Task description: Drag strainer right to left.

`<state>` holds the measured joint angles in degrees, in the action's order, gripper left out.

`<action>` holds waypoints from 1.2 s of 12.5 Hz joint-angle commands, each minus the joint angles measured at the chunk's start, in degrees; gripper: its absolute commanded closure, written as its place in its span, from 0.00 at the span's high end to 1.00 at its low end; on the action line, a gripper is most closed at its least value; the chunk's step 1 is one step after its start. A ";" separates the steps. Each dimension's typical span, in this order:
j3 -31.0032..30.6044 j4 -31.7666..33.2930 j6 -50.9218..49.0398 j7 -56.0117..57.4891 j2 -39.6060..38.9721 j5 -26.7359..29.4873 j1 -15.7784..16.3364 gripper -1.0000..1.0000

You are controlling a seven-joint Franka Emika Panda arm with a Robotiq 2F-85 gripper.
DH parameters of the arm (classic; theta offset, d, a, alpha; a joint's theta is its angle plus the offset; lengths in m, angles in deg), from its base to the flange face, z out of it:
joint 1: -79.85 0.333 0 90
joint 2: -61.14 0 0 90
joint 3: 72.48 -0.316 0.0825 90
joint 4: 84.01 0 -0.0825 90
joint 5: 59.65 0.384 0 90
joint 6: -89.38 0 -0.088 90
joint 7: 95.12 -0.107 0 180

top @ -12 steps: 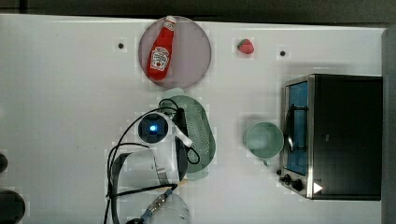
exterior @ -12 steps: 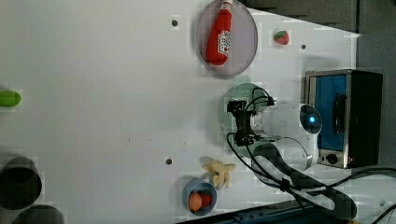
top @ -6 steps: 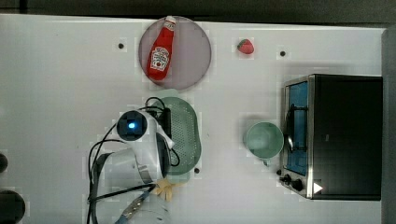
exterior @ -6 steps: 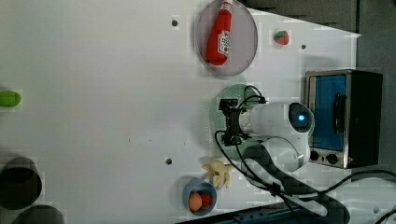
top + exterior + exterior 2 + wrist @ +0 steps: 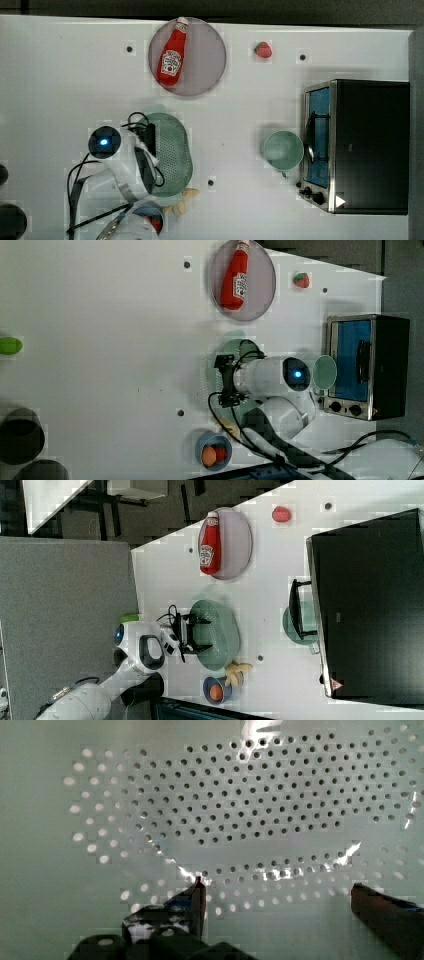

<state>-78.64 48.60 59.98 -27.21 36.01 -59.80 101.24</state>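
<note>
Strainer: the mint-green strainer (image 5: 172, 154) lay on the white table (image 5: 60, 85), below the purple plate (image 5: 210, 55) with the ketchup bottle (image 5: 171, 56) in the top view, and well apart from the mint cup (image 5: 282, 149) near the toaster oven (image 5: 360, 145).

Gripper: the gripper (image 5: 277, 892) was inside the bowl of the strainer, fingers spread wide and holding nothing; in the wrist view one finger (image 5: 197, 897) seemed close to the perforated wall.

Risk of slipping: I judged that, with no grasp, the drag depended only on a finger pushing the wall, so the strainer could turn or slide off the finger.

Risk of tipping: a push too high on the wall might lift the far rim.

Risk of collision: the banana (image 5: 237, 672) and the small blue bowl (image 5: 216, 689) lay just beside one end of the strainer, so a rotation could knock them.

Wrist view gave: the holes and the open fingers from near.

Right view gave: the gripper (image 5: 192, 634) over the strainer's side nearer the arm, and the green object (image 5: 130, 617) behind the arm.

Left view gave: dark cups (image 5: 20, 435) at the table's far edge.
</note>
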 commanded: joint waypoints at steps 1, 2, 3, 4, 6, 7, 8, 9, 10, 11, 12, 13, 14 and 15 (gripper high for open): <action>0.69 -3.47 -1.69 -4.59 1.09 2.49 2.55 1.00; 0.60 -4.05 -1.74 -4.60 0.72 2.63 3.15 1.00; 0.59 -4.83 -1.78 -4.61 0.23 3.03 3.80 1.00; 0.58 -5.65 -1.78 -4.61 -0.32 3.85 4.47 1.00; 0.56 -7.46 -1.92 -4.58 -1.47 5.49 5.83 1.00; 0.56 -8.40 -1.93 -4.59 -1.98 6.40 6.51 1.00; 0.56 -9.45 -1.96 -4.63 -2.49 7.24 7.19 1.00; 0.56 -10.46 -2.13 -4.90 -3.07 8.26 7.84 1.00; 0.56 -11.47 -2.18 -5.05 -3.68 9.10 8.47 1.00; 0.56 -12.48 -2.16 -5.18 -4.29 9.54 9.09 1.00; 0.56 -13.32 -2.22 -5.42 -4.87 10.15 9.65 1.00; 0.56 -14.16 -2.23 -5.46 -5.41 10.40 10.28 1.00; 0.56 -15.10 -2.17 -5.48 -5.93 10.71 10.90 1.00; 0.56 -16.04 -2.26 -5.73 -6.42 11.33 11.48 1.00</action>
<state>-77.28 34.72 58.97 -29.78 29.20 -49.26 112.05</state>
